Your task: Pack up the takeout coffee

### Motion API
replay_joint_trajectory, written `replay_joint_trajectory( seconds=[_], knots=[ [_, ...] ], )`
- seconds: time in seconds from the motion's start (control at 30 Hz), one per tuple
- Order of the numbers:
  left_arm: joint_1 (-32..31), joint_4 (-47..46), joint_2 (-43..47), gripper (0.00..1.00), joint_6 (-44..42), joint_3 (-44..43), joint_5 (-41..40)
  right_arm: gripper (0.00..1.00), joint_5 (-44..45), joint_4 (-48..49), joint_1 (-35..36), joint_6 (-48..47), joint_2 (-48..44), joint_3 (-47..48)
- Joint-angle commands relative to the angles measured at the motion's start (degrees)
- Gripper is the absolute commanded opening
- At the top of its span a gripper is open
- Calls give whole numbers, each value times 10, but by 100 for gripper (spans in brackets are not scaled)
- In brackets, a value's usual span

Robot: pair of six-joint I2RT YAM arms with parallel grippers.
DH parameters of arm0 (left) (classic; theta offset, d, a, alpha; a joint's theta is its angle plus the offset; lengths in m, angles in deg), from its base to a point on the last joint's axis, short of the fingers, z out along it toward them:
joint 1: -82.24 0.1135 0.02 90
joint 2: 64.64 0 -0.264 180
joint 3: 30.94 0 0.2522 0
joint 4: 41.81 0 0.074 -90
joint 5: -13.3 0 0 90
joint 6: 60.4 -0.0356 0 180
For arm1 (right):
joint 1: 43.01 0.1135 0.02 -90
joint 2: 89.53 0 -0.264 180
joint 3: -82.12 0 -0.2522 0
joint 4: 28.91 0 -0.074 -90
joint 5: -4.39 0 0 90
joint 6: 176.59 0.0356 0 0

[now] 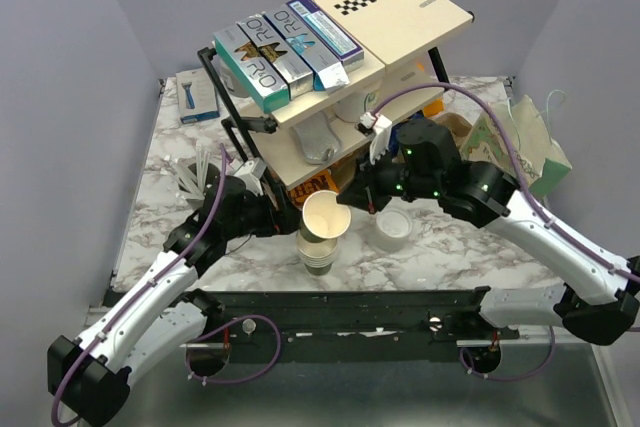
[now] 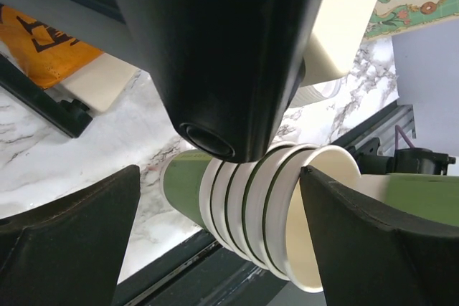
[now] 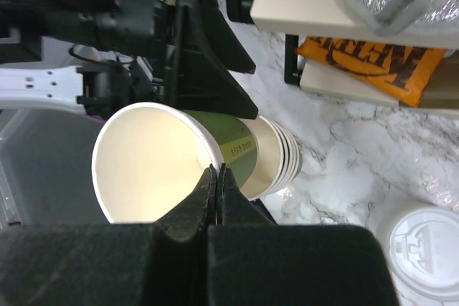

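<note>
Right fingers (image 3: 203, 202) pinch the rim of a lidless cream paper cup (image 3: 147, 166), left fingers (image 2: 72, 238) spread round the nested-cup stack (image 2: 240, 209); takeout coffee (image 1: 393, 230) cup looks light, crushable: grasp its sidewall.

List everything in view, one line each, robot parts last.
stacked white plastic cup lids: several, white, on table right of stack.
stack of nested lidless paper cups: one, cream and green, front centre.
topmost cream paper cup: one, green-sided, tilted partly out of stack.
pale wooden shelf rack: one, black-framed, back centre.
long cardboard boxes: four, teal, silver, blue, top shelf.
orange printed packet: one, low in rack.
pale green paper bag: one, back right.
small blue box: one, back left.
marbled table: one, white-grey, under everything.
left claw: one, black, open around stack.
right claw: one, black, shut on topmost cup's rim.
</note>
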Motion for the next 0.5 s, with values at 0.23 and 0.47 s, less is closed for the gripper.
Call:
replay_joint_trajectory(
  seconds=[0.23,0.47],
  knots=[
    [-7,54,-1,99,-32,-70,-17,1,89,4,-4,-7,-102,4],
    [-8,61,4,99,-41,-108,-16,1,165,-40,-51,19,-133,-36]
  ],
)
